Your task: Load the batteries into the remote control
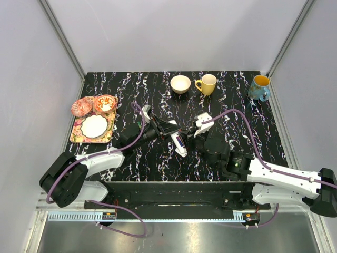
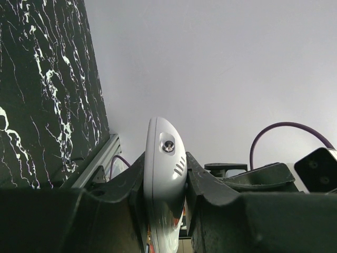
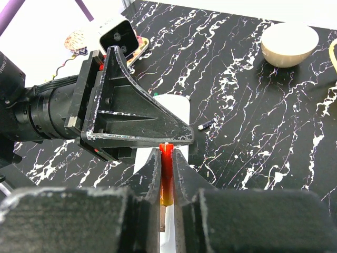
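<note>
Right gripper (image 3: 166, 162) pinches red-orange cylindrical battery (image 3: 167, 194) over slim white remote (image 2: 163, 153), clamped in left gripper (image 2: 164, 182); misalignment could dislodge it.

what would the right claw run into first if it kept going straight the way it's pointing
Most likely the black finger of the left claw, right in front of the right claw and its red-orange battery. The white remote shows just behind that finger; depth is unclear.
</note>
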Available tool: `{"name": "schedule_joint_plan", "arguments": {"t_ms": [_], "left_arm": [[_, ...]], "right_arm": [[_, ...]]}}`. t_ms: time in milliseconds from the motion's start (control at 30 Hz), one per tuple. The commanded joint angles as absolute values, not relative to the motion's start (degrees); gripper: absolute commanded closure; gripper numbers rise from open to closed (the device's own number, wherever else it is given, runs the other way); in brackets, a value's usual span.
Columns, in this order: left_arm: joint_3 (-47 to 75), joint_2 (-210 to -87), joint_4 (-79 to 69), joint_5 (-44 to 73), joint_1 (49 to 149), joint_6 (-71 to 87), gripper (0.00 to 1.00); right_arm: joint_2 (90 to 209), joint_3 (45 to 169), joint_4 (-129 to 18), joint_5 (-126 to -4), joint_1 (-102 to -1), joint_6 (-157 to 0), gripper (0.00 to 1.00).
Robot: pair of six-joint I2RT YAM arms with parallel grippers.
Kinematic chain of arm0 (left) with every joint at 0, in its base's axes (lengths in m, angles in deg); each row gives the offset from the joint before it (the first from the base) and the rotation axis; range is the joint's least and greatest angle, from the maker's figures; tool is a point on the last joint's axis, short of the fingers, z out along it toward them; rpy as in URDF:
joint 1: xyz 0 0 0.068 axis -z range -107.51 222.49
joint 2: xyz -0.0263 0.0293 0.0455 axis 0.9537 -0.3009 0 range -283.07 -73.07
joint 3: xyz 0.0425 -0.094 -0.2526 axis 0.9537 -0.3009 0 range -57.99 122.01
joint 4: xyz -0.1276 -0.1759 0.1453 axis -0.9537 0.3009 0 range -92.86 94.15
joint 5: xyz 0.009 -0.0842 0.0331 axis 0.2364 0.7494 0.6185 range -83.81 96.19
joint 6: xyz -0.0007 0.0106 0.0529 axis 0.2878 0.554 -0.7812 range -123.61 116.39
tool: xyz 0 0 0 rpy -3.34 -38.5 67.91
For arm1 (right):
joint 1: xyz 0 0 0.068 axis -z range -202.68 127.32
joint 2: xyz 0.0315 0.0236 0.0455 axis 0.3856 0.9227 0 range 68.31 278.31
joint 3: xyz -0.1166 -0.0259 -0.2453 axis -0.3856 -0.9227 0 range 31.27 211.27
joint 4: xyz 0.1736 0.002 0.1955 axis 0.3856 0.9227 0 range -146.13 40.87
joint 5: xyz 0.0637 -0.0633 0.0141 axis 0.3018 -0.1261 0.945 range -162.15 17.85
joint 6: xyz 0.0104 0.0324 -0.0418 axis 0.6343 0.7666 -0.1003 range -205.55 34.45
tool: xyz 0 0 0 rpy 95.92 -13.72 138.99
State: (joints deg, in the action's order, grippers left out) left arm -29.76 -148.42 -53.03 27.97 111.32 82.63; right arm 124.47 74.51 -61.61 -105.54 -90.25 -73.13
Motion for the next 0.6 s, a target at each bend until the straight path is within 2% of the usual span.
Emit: {"name": "schedule_joint_plan", "arguments": {"t_ms": [0,567], "left_arm": [[-26.6,-147.9,-54.4,26.8,111.9,83.9,1.00],[-25.5,-149.5,-55.3,26.1,112.0,83.4,1.00]], "right_arm": [[123.9,74.1,-65.6,-105.9,-90.4,-73.6,1.00],[122.4,72.5,-63.3,-104.8,-90.8,-71.0,1.00]]}}
